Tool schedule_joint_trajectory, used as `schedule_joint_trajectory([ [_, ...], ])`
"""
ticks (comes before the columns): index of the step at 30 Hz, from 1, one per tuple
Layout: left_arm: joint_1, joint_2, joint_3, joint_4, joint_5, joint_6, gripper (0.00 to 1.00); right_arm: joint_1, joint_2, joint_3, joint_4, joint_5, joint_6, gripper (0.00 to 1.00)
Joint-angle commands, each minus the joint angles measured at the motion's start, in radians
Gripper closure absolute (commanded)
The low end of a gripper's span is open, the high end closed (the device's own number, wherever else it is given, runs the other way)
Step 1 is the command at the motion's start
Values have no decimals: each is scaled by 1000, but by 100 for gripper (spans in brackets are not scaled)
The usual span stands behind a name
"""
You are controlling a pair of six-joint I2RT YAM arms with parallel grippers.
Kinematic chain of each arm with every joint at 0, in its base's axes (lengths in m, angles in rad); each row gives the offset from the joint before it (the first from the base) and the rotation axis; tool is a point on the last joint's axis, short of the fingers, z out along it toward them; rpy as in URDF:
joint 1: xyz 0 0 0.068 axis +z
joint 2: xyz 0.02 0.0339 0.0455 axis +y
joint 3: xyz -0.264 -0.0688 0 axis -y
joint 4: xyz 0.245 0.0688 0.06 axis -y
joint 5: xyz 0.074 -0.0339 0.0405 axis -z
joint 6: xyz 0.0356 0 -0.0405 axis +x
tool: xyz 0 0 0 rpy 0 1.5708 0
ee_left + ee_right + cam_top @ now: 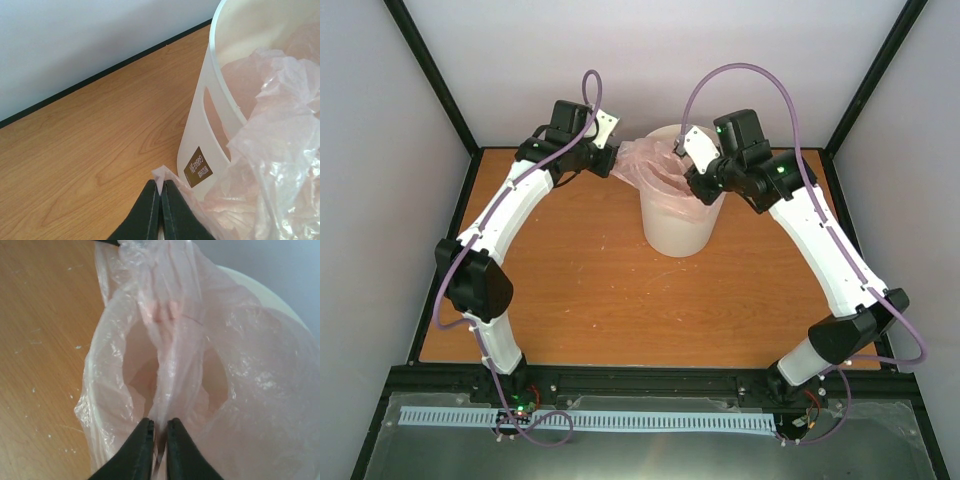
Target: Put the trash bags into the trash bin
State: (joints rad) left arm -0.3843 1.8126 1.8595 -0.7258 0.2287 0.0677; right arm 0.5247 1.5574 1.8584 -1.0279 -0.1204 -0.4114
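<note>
the pink bag [642, 165] sits partly in the white bin [675, 232], toward the far side of the table [570, 300], with one side trailing out over the left rim. the left gripper [160, 197] has its fingers pressed together on a corner of the bag just outside the bin's wall. the right gripper [160, 436] pinches a fold over the bin's mouth. the step in hand looks like lining the bin with the bag. next, the left corner likely needs folding down over the rim.
</note>
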Motion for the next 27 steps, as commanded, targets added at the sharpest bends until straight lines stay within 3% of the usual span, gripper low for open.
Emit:
schedule_joint_trajectory([
  [1, -5, -43, 0, 22, 3, -4, 99, 8, -30, -5, 30, 81, 21, 97],
  [7, -5, -35, 6, 22, 7, -8, 99, -41, -106, -85, 29, 102, 43, 97],
  [18, -5, -29, -2, 20, 17, -15, 99, -245, -248, -259, 54, 73, 136, 97],
  [27, -5, -30, -13, 17, 20, -13, 99, -418, -231, -400, 139, -3, 185, 97],
])
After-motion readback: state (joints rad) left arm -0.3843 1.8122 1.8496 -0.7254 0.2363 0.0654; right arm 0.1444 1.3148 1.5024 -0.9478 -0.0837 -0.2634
